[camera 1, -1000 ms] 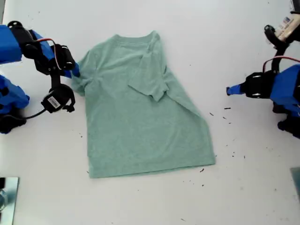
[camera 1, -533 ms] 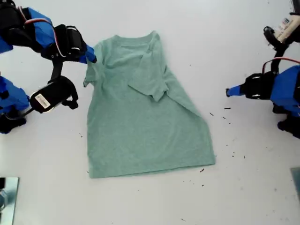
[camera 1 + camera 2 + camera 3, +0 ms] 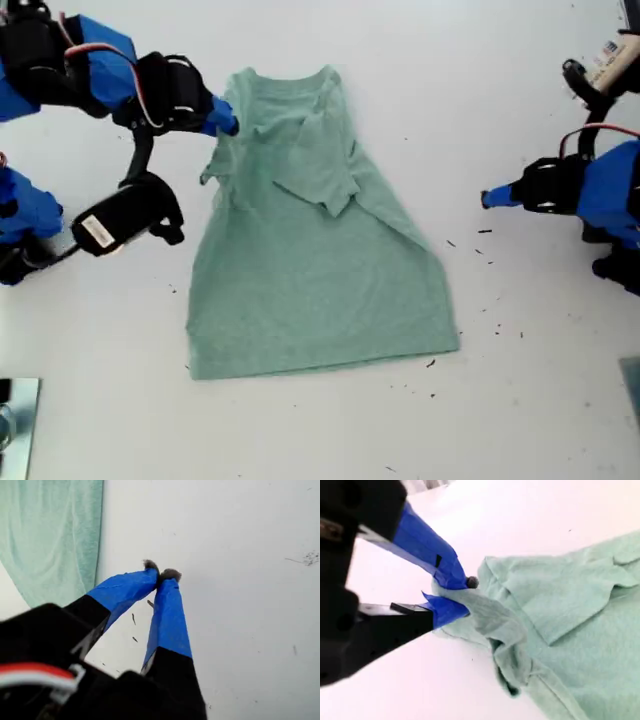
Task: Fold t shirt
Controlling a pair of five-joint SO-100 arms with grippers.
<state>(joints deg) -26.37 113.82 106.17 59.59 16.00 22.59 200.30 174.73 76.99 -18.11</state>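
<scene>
Exterior view: my second tool (image 3: 228, 127) pinching t shirt (image 3: 310, 260) sleeve | my first tool (image 3: 487, 196) pressed together

The pale sage-green heathered cloth t shirt (image 3: 310, 270) carries a fine speckled fleck and no print; its ribbed neck band is the same green. The flat white worktop (image 3: 520, 90) is plain, marked by small dark specks toward the exterior view's right. My first end effector (image 3: 160, 575) has blue-taped fingers on a black body, with grey fuzz at the tips. My second end effector (image 3: 462, 597) shows the same blue tape over black.
</scene>
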